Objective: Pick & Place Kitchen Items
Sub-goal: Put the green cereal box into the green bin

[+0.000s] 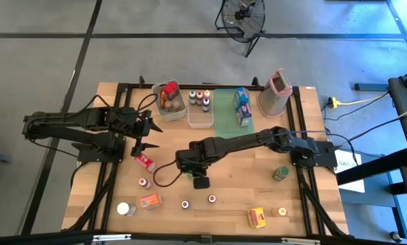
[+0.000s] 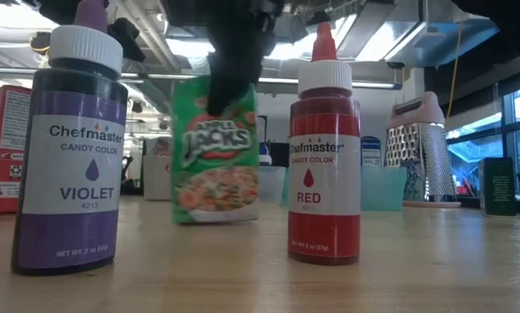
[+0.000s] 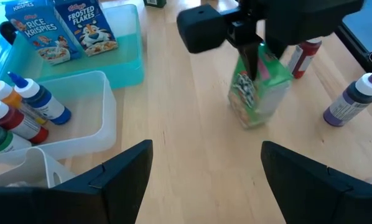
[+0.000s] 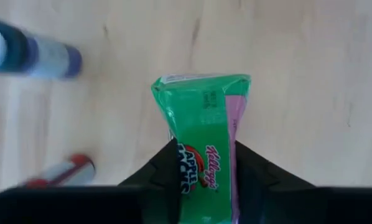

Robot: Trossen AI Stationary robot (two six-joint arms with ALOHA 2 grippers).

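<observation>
A small green Apple Jacks cereal box [image 2: 215, 161] stands near the table's middle, leaning a little. My right gripper [image 4: 204, 149] comes down on it from above and is shut on it; in the high view the gripper [image 1: 190, 165] hides the box. The left wrist view shows the box [image 3: 260, 93] under the dark fingers. My left gripper [image 3: 204, 168] waits open at the table's left [image 1: 149, 136], holding nothing. My right gripper pinches the Apple Jacks box near its top end [image 4: 201, 163] between its two fingers, one finger on the printed front face [image 2: 230, 104], the other behind it. The fingers point steeply down. The box stays nearly upright, slightly tilted; whether its bottom touches the table I cannot tell.
A violet bottle [image 2: 69, 148] and a red bottle [image 2: 323, 148] stand near the table's front. At the back are clear bins with bottles [image 1: 200, 102], a green tray [image 1: 225, 119] with cereal boxes and a grater [image 1: 277, 92]. Small items [image 1: 149, 201] dot the near edge.
</observation>
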